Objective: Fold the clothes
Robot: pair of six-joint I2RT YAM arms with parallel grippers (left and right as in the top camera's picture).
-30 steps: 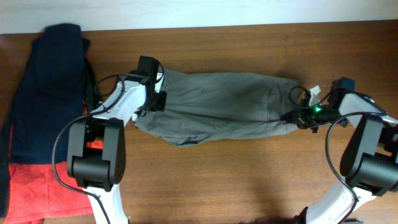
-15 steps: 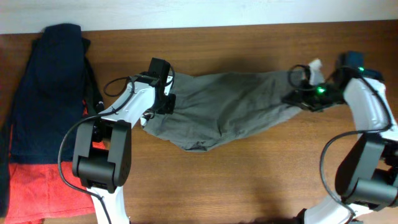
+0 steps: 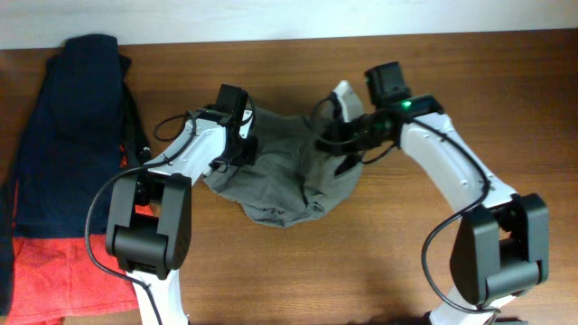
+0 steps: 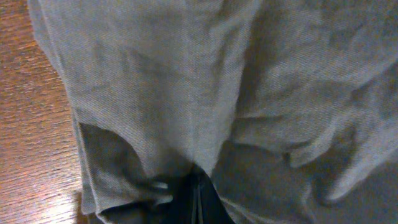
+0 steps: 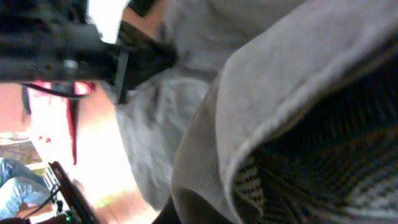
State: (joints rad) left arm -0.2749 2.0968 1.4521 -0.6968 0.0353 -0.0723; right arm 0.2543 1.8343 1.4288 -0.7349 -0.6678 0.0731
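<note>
The grey-khaki shorts (image 3: 280,171) lie bunched in the middle of the wooden table, with their right end lifted. My left gripper (image 3: 237,135) is shut on the shorts' left end; its wrist view is filled with the cloth (image 4: 205,93) and the fingers (image 4: 196,202) are closed in a fold. My right gripper (image 3: 348,135) is shut on the shorts' right end and holds it above the rest of the garment. The right wrist view shows the cloth (image 5: 249,124) draped close over the jaws.
A dark navy garment (image 3: 68,126) lies at the far left of the table, with an orange-red garment (image 3: 50,271) below it. The table's back edge (image 3: 289,38) runs along the top.
My right gripper has carried the shorts' right end far to the left, over the middle of the garment. The shorts have bunched up. The left gripper has barely moved.
</note>
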